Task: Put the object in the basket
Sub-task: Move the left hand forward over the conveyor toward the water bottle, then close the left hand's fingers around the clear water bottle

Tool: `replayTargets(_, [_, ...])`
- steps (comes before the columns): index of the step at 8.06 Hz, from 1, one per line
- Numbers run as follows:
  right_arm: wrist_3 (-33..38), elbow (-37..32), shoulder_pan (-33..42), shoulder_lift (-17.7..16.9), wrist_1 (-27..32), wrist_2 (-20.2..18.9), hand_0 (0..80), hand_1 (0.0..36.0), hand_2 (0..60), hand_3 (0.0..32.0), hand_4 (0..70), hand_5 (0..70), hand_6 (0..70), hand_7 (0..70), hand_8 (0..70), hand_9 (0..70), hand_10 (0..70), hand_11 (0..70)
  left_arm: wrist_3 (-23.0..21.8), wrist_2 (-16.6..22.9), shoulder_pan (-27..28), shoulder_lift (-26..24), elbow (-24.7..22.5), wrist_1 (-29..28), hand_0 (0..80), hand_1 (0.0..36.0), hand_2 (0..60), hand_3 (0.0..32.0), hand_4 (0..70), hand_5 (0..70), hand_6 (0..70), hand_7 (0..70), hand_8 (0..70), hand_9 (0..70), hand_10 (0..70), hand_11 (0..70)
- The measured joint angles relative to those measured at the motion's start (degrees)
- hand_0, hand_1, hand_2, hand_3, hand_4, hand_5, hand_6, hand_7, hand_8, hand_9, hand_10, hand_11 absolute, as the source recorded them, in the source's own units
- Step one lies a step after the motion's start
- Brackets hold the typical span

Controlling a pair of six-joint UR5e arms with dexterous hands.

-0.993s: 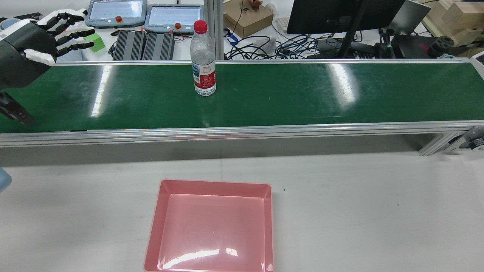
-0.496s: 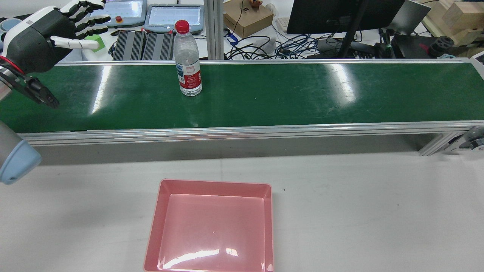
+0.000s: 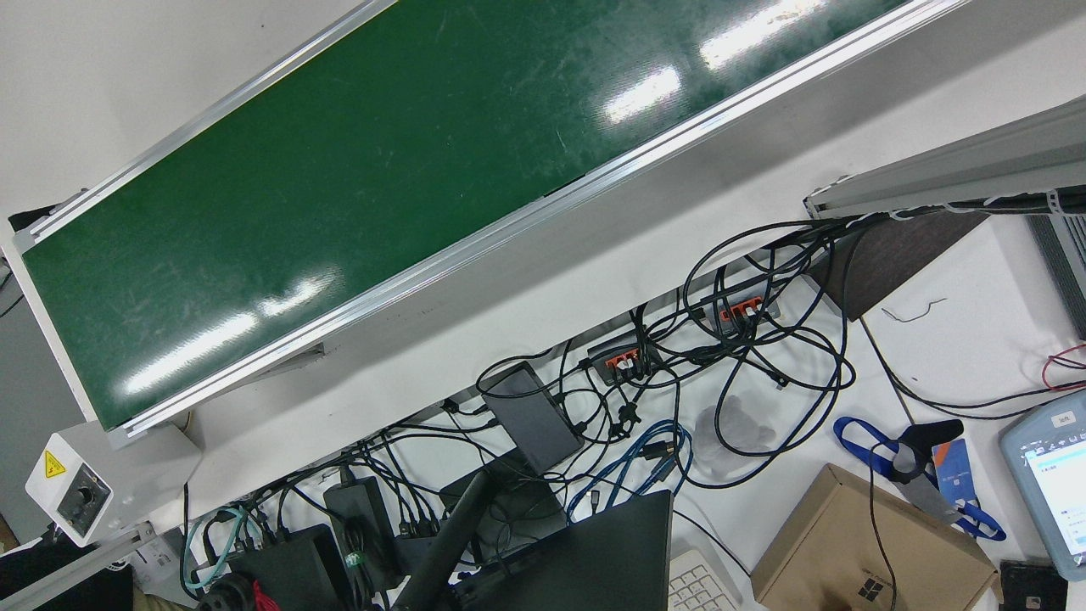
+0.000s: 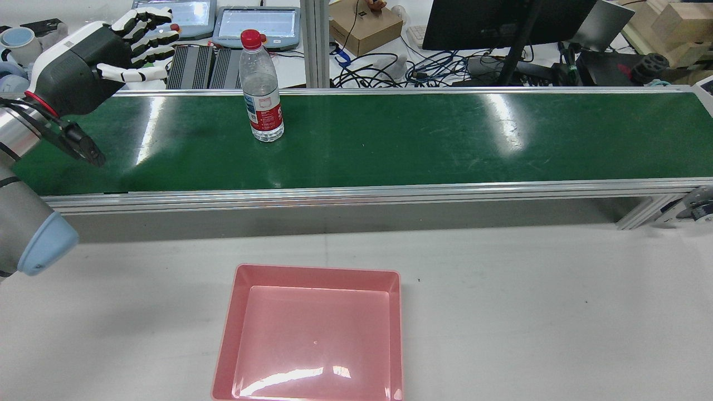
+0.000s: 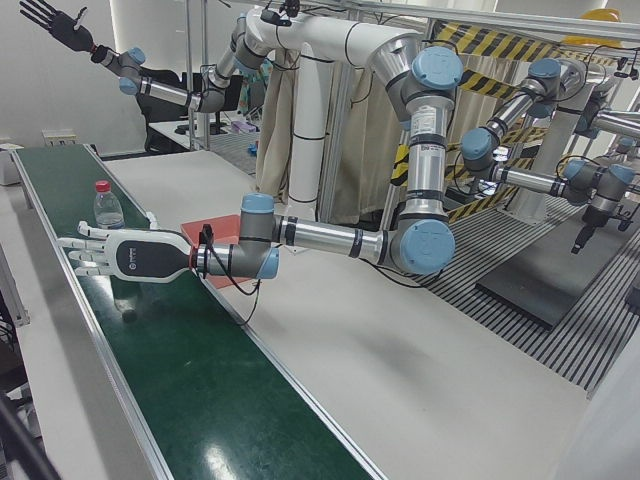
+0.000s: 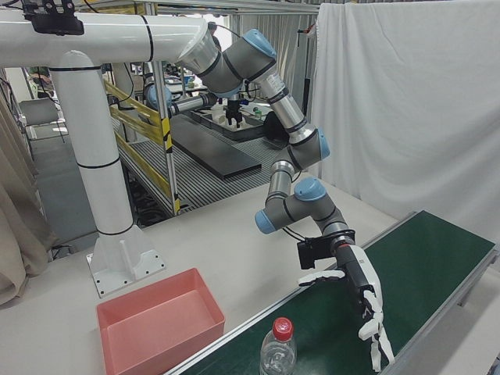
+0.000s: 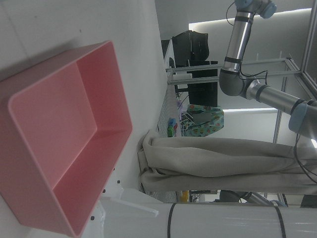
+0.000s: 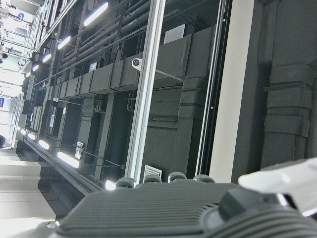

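A clear water bottle [image 4: 262, 89] with a red cap and red label stands upright on the green conveyor belt [image 4: 445, 139]. My left hand [image 4: 106, 53] hovers over the belt's left end, open, fingers spread toward the bottle and a short gap away from it. The left-front view shows this hand [image 5: 110, 255] just in front of the bottle [image 5: 107, 207]; the right-front view shows the same hand [image 6: 355, 293] and the bottle [image 6: 279, 348]. The empty pink basket [image 4: 317, 271] sits on the white table before the belt. My right hand [image 5: 52, 18] is raised high, open, holding nothing.
Aluminium rails edge the belt [image 3: 339, 170]. Behind it lie teach pendants [image 4: 256, 23], power bricks, cables, a cardboard box [image 4: 365, 25] and a monitor. The left hand view shows the pink basket [image 7: 59, 62]. The white table lies around the basket.
The bottle has travelled left along the belt toward my left hand. My left hand and arm have moved right, further into the rear view, over the belt.
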Motion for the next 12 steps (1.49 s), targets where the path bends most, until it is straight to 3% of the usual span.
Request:
replayTargets(9, [0.0,-0.01,0.0,0.03,-0.02,0.0,0.0,0.0,0.0,0.0,0.0,0.0,0.0,0.0,0.0,0.0,0.0,0.0,1.16,0.18,1.56,-0.46,0.96,-0.78,46.0,6.7,0.0,10.0,5.0,35.3,5.9,6.4,13.8,14.5,7.4,11.4])
replayTargets(12, [0.0,0.04,0.0,0.03,-0.04,0.0,0.0,0.0,0.0,0.0,0.0,0.0,0.0,0.0,0.0,0.0,0.0,0.0,1.16,0.15,1.6,-0.71,1.24,-0.79,46.0,6.7,0.0,11.0,2.7,35.3,5.1,5.9,12.3,13.8,6.9,10.8])
